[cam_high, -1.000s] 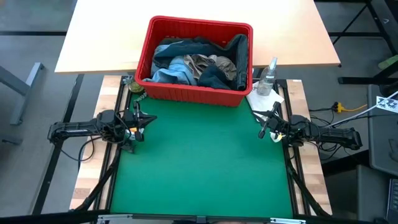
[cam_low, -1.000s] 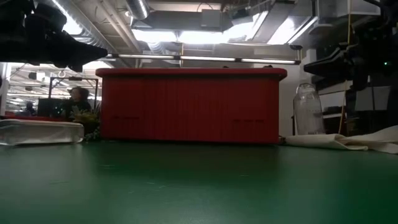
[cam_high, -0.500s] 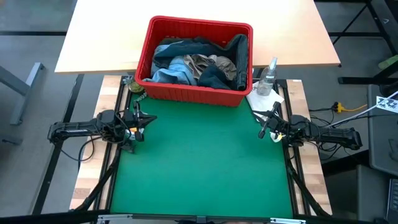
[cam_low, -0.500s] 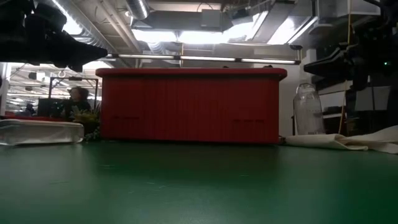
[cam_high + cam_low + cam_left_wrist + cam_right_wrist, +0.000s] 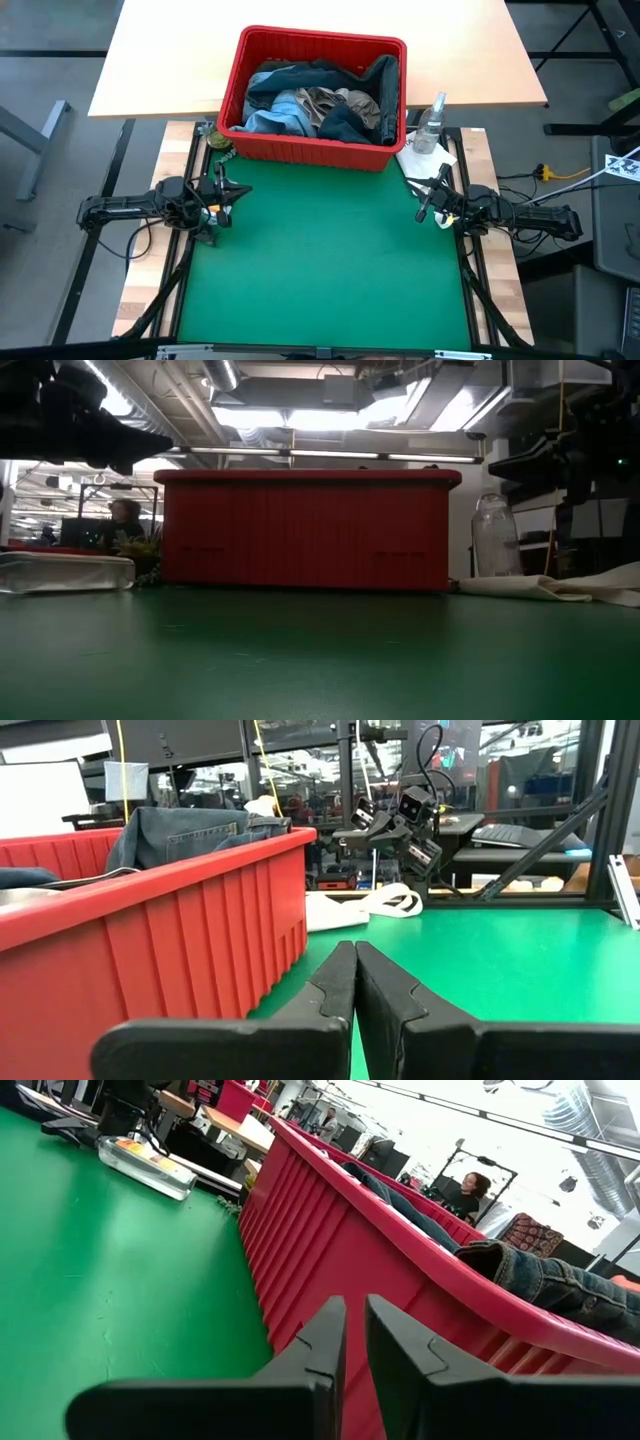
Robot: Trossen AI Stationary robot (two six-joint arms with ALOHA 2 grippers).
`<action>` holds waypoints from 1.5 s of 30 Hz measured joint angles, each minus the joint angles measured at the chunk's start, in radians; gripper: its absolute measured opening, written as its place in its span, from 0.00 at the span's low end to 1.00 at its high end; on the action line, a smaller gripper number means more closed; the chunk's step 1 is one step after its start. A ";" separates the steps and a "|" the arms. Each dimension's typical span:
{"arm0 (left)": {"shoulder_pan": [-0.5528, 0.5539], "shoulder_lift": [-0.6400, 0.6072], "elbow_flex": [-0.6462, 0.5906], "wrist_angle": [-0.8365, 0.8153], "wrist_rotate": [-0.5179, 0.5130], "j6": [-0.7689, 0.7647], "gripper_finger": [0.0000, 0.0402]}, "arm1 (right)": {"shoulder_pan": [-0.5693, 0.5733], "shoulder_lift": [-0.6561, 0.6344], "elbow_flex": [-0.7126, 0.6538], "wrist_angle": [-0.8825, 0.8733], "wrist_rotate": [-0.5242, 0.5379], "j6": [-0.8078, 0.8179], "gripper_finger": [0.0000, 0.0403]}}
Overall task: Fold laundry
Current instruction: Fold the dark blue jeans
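Item: laundry (image 5: 318,105), heaped inside the red basket (image 5: 300,148), spilling slightly over its rim; no garment is lying on the green mat (image 5: 320,270).

Left gripper (image 5: 228,190): hovering just off the basket's left front corner, fingers pressed together, holding nothing.

Right gripper (image 5: 428,197): hovering just off the basket's right front corner, fingers standing slightly apart, empty.

Bearing: the heap is lying beyond both, running along the basket's long front wall; neither arm is looking clearly nearer.

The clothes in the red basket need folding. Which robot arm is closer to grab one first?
Probably the left. The left gripper sits a bit nearer the red basket than the right gripper, though its fingers are shut while the right's are slightly apart. The clothes lie piled inside.
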 joint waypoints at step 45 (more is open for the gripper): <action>0.001 0.266 0.160 0.423 -0.190 -0.289 0.42 | 0.000 0.000 0.000 0.060 -0.119 0.094 0.11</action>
